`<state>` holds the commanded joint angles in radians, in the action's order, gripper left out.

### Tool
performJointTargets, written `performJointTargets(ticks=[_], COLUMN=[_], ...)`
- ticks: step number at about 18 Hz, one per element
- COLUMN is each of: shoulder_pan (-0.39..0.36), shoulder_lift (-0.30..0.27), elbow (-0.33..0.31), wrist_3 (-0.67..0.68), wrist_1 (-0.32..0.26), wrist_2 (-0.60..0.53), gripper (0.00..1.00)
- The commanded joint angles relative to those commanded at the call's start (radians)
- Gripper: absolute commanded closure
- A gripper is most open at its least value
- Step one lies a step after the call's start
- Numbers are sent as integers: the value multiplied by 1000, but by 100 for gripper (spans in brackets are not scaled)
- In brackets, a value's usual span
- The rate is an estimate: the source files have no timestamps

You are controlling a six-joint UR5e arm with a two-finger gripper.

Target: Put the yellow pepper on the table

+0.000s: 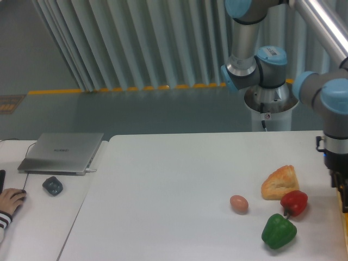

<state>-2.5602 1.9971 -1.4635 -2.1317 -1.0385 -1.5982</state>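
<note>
The yellow pepper is out of view in this frame. The white table (163, 179) fills the middle and right of the camera view. My arm's wrist hangs over the table's far right side, and only the dark top of the gripper (342, 184) shows at the frame's right edge. Its fingers are cut off by that edge, so its state cannot be read. It stands to the right of the red pepper (294, 202), apart from it.
A bread piece (280, 183), a green pepper (279, 231) and an egg (238, 203) lie on the table's right part. A sliver of yellow tray (345, 209) shows at the right edge. On the left desk are a laptop (62, 152), a small dark object (53, 185) and a person's hand (10, 200).
</note>
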Motion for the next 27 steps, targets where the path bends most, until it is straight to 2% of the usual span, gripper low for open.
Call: performJointTargets(ticks=[3, 8, 14, 27], shoulder_pan=[-9, -21, -22, -28], shoulder_lift=[31, 69, 92, 101], elbow=[18, 35, 40, 11], wrist_3=[-136, -253, -292, -292], wrist_1=[-3, -3, 0, -2], wrist_2=[-104, -150, -177, -180], gripper=[0, 0, 0, 0])
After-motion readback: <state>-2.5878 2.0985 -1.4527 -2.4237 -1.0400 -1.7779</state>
